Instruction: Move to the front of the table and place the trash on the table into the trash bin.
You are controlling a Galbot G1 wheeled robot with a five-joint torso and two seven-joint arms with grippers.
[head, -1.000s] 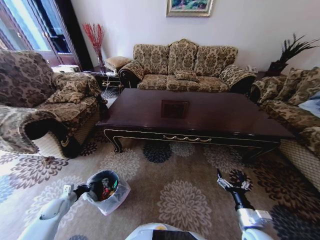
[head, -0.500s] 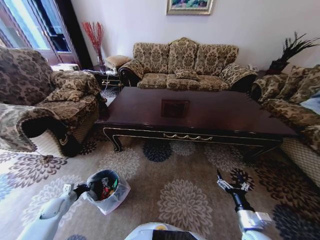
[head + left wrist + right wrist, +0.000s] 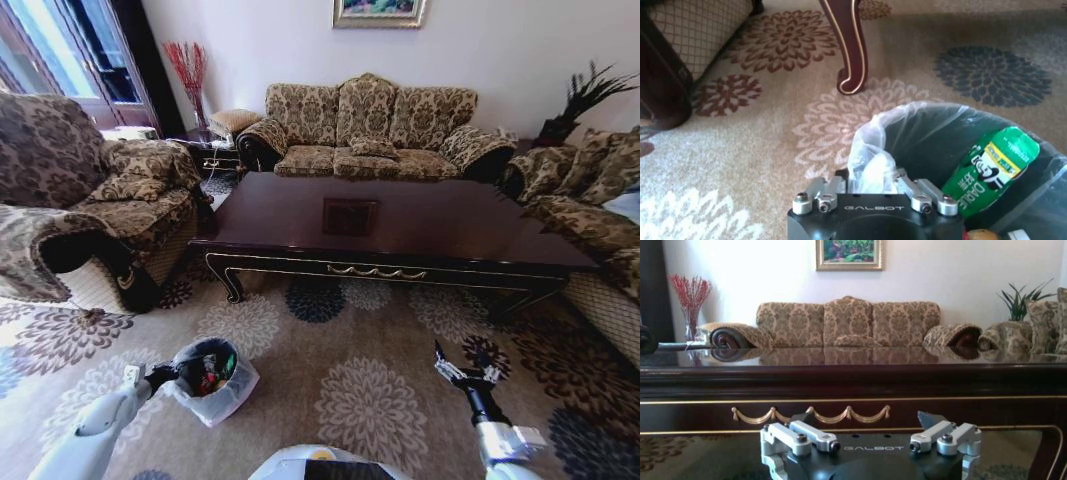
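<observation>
Lower left of the head view: the left end effector (image 3: 160,378) is opening at the rim of the trash bin's plastic liner; in the left wrist view its fingers (image 3: 840,182) part around a fold of the translucent bag. The trash bin (image 3: 232,392) stands on the patterned carpet (image 3: 370,400) and holds the trash; a green packet (image 3: 993,167) leans upright against its inner wall, and other items beneath it are too small to identify. Lower right of the head view: the right end effector (image 3: 466,374) hovers above the carpet with its fingers spread and nothing between them; the right wrist view shows the fingers (image 3: 810,435) apart, facing the apron of the desk. Centre of the frame: the dark glossy desk (image 3: 420,235), with gold ornament (image 3: 810,415) on its apron. Upper centre: a patterned sofa (image 3: 370,130) behind the desk, with an armchair (image 3: 90,200) at the left edge.
</observation>
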